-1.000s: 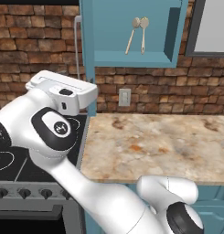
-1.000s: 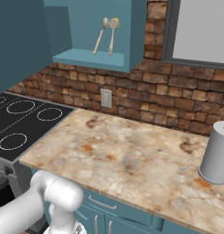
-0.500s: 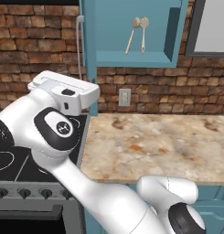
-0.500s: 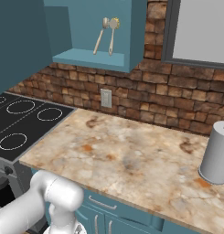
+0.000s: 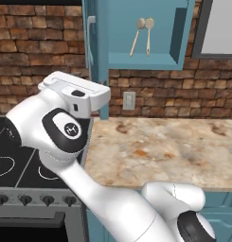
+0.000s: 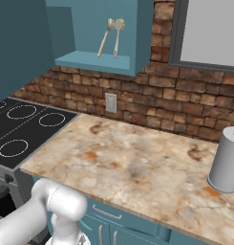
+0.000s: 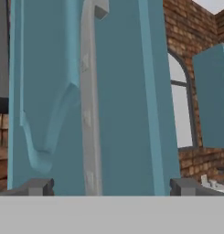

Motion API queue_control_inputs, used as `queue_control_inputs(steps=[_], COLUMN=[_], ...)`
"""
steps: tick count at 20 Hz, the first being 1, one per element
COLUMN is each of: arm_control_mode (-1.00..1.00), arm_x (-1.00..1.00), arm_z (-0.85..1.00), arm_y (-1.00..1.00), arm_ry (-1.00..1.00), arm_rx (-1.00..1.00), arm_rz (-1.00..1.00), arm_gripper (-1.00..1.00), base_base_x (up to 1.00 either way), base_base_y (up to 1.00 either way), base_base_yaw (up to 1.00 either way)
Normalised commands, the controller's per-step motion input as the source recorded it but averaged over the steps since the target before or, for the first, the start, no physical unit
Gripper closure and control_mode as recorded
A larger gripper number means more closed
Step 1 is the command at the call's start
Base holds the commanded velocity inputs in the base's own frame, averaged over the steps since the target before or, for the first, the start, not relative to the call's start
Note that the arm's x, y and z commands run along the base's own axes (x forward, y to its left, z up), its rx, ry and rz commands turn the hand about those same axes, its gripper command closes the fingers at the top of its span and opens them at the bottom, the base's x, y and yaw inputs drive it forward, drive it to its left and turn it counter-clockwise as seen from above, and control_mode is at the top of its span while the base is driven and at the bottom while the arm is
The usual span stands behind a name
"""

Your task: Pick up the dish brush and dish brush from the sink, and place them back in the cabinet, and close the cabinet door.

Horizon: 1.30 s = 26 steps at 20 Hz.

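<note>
With both brushes already leaning inside the cabinet, we judge the door is the step in hand: we should push flat on the panel beside its handle and follow its arc, not hook the bar. Our gripper, tips spread wide and holding nothing, faces the door close up, pushing it closed. The arm is folded high, just left of the cabinet.

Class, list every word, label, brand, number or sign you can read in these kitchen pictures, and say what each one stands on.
No readable words or numbers.
A small white emblem sits on the dark round joint cap of the robot arm: a logo mark, too small to read as letters.
The stove knobs carry no legible markings.
</note>
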Motion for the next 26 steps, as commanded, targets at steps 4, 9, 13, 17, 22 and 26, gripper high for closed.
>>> queue_control_inputs(steps=[4,9,13,17,22,26], arm_control_mode=[-1.0,-1.0,-1.0,-1.0,-1.0,-1.0], arm_x=[0.22,0.21,0.16,0.13,0.11,0.1], arm_z=[0.0,0.0,0.0,0.0,-0.02,-0.04], arm_y=[-0.32,-0.38,-0.47,-0.46,-0.41,-0.39], arm_ry=[0.0,0.0,0.0,-0.01,-0.02,-0.02], arm_rx=[0.0,0.0,0.0,0.0,0.0,-0.01], arm_rz=[-0.03,-0.03,0.0,0.0,0.0,0.0], arm_gripper=[-1.0,-1.0,-1.0,-1.0,-1.0,-1.0], base_base_x=[0.0,0.0,0.0,0.0,0.0,0.0], base_base_y=[0.0,0.0,0.0,0.0,0.0,0.0], base_base_yaw=[0.0,0.0,0.0,0.0,0.0,0.0])
